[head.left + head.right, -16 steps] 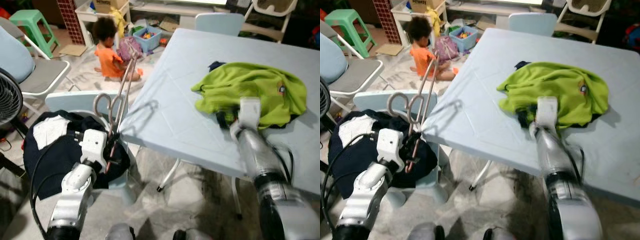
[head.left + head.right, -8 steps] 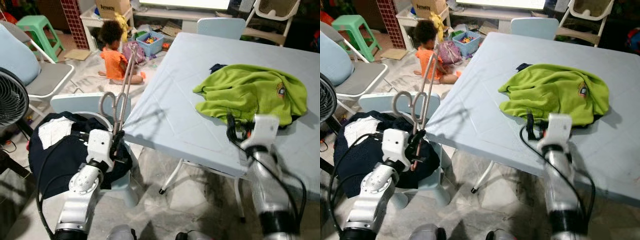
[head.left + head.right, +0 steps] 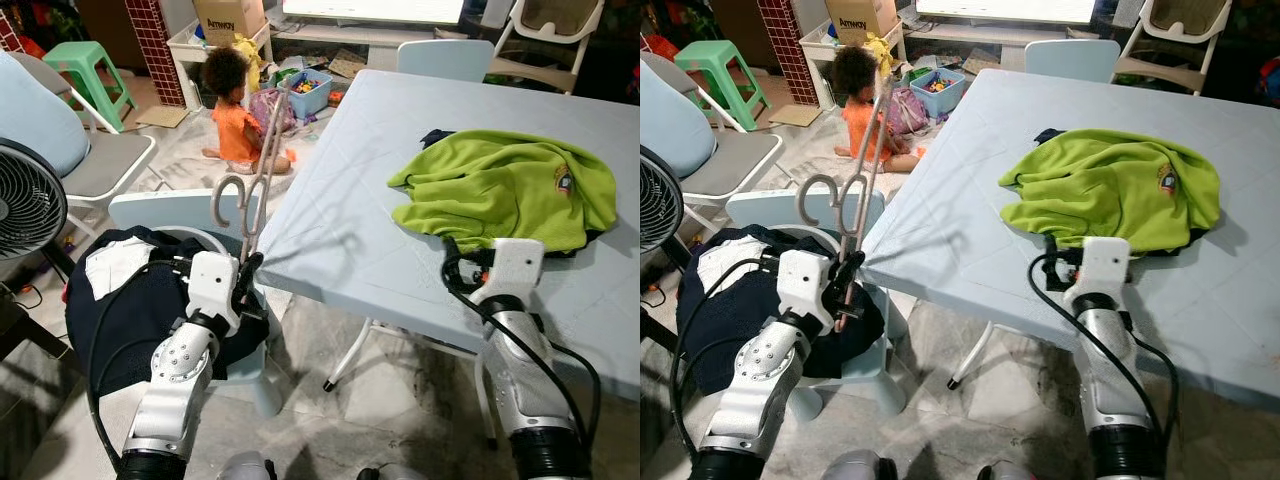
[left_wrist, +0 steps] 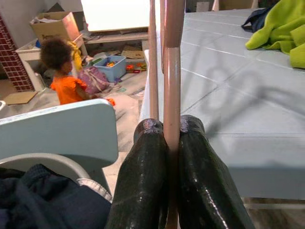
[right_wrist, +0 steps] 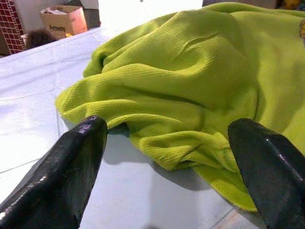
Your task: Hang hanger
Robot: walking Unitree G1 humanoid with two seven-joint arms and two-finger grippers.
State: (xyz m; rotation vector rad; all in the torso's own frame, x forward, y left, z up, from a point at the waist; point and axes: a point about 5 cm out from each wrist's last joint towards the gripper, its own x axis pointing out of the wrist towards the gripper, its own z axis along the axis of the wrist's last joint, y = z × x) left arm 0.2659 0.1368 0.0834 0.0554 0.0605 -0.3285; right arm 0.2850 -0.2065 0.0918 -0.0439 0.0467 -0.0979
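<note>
**Hanger in hand, shirt still loose on the table**

My left gripper point(image 4: 172, 157) is clamped on the lower bar of the slim pink-and-silver wire hanger point(image 3: 262, 165), which stands up from my fingers with its hook point(image 3: 229, 197) curling above them, just off the near corner of the pale blue square table point(image 3: 340, 215). My right gripper point(image 5: 167, 157) has its fingers spread wide and holds nothing; the crumpled lime-green knit shirt point(image 3: 505, 188) lies just ahead of its tips on the tabletop.

My worries, as judgement: I hold the hanger by one thin bar only, so it could twist or slip in my grip if it knocks the table edge. The shirt is bunched, so a careless pinch could catch several layers, or drag up the dark garment point(image 3: 434, 134) tucked under it. A small person in an orange top point(image 3: 234, 115) sits on the floor beyond my left gripper; a wide swing of the long hanger that way would be unsafe.

Count: one hanger, one green shirt, one table, two grippers, one person, one light blue chair point(image 3: 165, 207) draped with dark clothes point(image 3: 135, 305) beside my left gripper.
</note>
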